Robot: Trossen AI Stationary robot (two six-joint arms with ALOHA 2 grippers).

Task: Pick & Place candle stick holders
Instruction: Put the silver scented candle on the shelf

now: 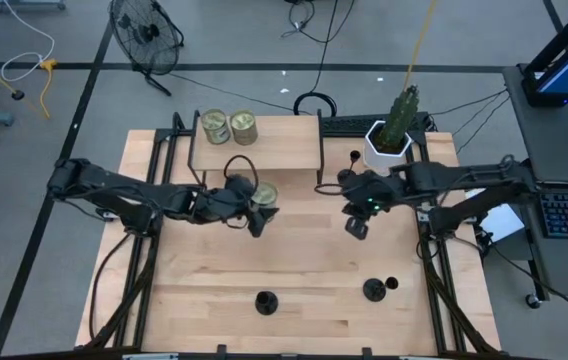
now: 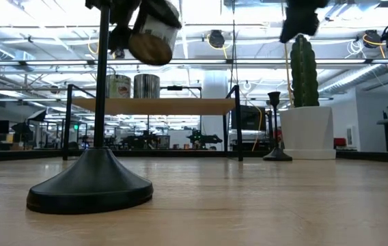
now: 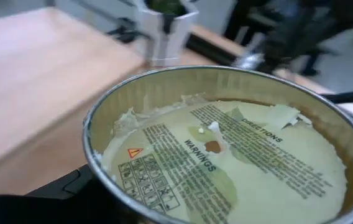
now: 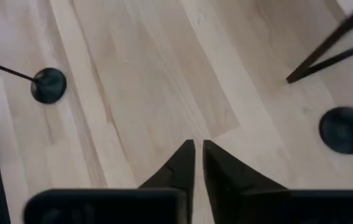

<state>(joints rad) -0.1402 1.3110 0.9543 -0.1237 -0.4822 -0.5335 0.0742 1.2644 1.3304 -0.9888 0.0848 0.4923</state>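
Candle stick holders [image 1: 265,301] are black: disc base, thin upright stem.

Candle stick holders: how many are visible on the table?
3: one near the front edge, one front right, one at the back beside the cactus pot.

Pale smooth wood table [image 1: 304,260], matt black candle stick holders [image 1: 265,301]

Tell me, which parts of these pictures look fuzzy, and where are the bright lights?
In the left wrist view the jar is sharp up close, with readable label print, while the white pot behind it is blurry. In the low view, ceiling lights glare brightly, and the near candle holder looms big and dark. In the right wrist view the fingers are soft-edged, and the table is evenly lit.
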